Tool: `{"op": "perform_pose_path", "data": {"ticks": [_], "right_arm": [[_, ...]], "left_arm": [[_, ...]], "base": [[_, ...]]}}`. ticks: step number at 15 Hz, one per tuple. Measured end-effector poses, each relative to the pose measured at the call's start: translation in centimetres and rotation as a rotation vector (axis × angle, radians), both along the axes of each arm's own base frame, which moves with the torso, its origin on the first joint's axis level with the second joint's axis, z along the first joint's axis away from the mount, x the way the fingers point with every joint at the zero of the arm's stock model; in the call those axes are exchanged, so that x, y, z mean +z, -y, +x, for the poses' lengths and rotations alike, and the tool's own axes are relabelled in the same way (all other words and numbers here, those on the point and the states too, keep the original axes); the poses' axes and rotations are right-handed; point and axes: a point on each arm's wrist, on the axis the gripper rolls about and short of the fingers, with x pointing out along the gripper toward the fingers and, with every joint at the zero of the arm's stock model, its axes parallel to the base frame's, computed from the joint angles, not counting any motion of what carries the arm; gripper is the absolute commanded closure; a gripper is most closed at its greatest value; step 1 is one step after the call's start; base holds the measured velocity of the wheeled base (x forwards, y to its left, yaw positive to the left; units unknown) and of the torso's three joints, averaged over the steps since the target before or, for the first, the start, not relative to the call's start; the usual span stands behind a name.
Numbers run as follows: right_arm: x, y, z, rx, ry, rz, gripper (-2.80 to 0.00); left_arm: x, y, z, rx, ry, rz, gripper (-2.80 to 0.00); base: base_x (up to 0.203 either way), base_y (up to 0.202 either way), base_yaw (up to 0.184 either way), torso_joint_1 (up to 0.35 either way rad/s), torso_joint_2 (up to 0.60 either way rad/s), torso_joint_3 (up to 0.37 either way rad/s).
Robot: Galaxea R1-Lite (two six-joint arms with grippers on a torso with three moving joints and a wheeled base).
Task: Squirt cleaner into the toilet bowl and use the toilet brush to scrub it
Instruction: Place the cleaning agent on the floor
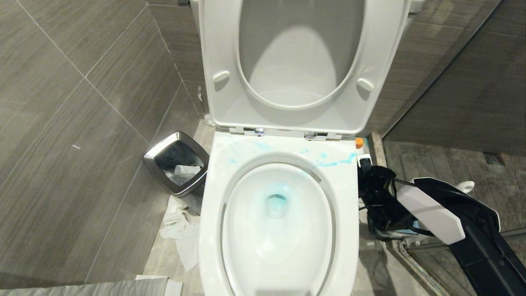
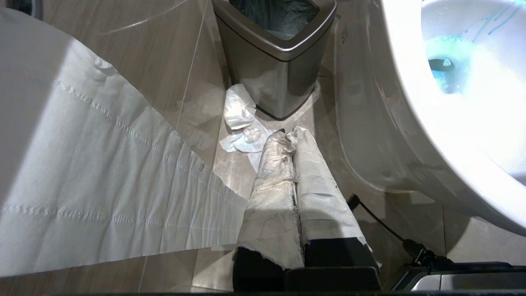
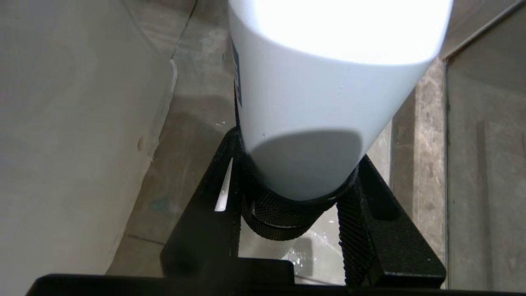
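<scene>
Right gripper [image 3: 294,205] clamped on, seemingly, the cleaner [image 3: 324,102], beside the toilet bowl [image 1: 349,172].

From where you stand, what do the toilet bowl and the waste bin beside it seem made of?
The toilet bowl looks like glazed white ceramic: smooth, glossy, with bright reflections. The waste bin seems to be brushed steel, with a shiny silvery rim and dull grey sides, though coated plastic is possible.

My left gripper [image 2: 289,137], paper-wrapped fingers [image 2: 271,185] pressed together, hangs over floor between waste bin [image 2: 279,70] and toilet bowl [image 2: 411,107]; blue liquid [image 2: 446,61] inside.
</scene>
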Motion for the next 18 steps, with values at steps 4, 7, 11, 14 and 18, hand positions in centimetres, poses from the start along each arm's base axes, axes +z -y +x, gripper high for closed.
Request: {"op": "perform_pose_path", "data": {"ticks": [4, 7, 11, 14, 18], "right_arm": [[1.0, -0.1, 0.6, 0.001, 0.027, -0.003, 0.00], [1.8, -0.1, 1.0, 0.002, 0.046, -0.002, 0.00], [3.0, -0.1, 1.0, 0.001, 0.071, 0.000, 0.00], [4.0, -0.1, 0.8, 0.002, 0.075, 0.001, 0.00], [4.2, -0.1, 0.3, 0.003, 0.064, 0.001, 0.00]], "left_arm": [[0.0, 0.0, 0.0, 0.000, 0.000, 0.000, 0.00], [0.0, 0.0, 0.0, 0.000, 0.000, 0.000, 0.00], [0.0, 0.0, 0.0, 0.000, 0.000, 0.001, 0.00], [0.0, 0.0, 0.0, 0.000, 0.000, 0.000, 0.00], [0.0, 0.0, 0.0, 0.000, 0.000, 0.000, 0.00]], "base": [[0.000, 0.000, 0.000, 0.007, 0.00, -0.181], [0.000, 0.000, 0.000, 0.006, 0.00, -0.192], [0.000, 0.000, 0.000, 0.003, 0.00, -0.056], [0.000, 0.000, 0.000, 0.000, 0.00, 0.000], [0.000, 0.000, 0.000, 0.000, 0.00, 0.000]]}}
